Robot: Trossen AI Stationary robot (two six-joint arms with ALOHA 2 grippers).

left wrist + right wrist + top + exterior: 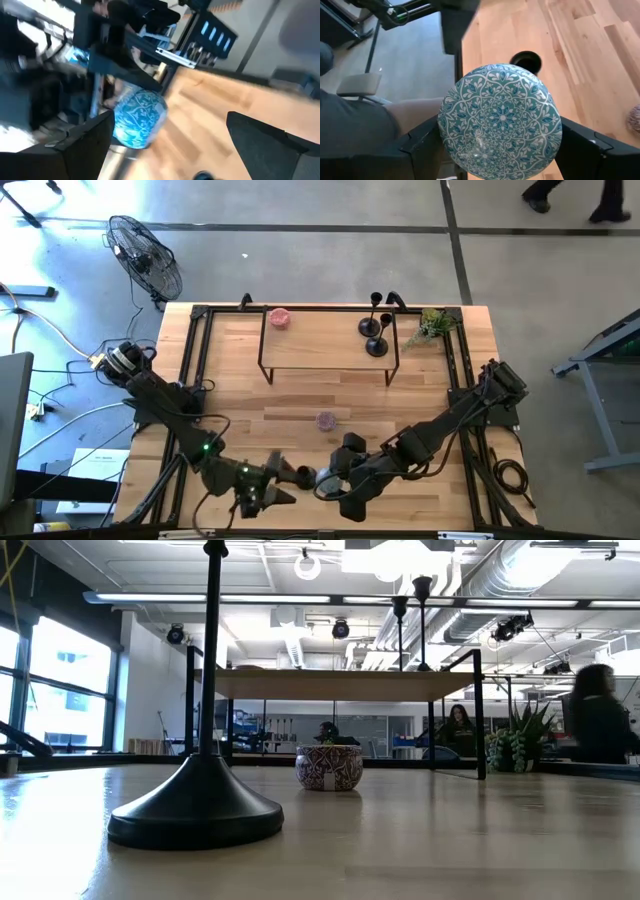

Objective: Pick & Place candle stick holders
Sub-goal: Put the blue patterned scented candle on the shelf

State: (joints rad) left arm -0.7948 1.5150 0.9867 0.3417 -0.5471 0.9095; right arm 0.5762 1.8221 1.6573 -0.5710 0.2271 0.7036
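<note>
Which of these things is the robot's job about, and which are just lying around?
Job:
- candle stick holder nearest the low camera
- two candle stick holders on the raised shelf

Lying about:
- pink object
- plant
- small patterned tin
- fan
- blue tin, held in the right gripper's fingers

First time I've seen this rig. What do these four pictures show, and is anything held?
Two robot arms work at a wooden table. One picture looks down from above, one sits at table height, and two ride on the wrists. The right gripper grips a blue tin; the left gripper is open beside it. A candle holder stands near the front, two more holders on a shelf, with a small tin mid-table and a plant.
</note>
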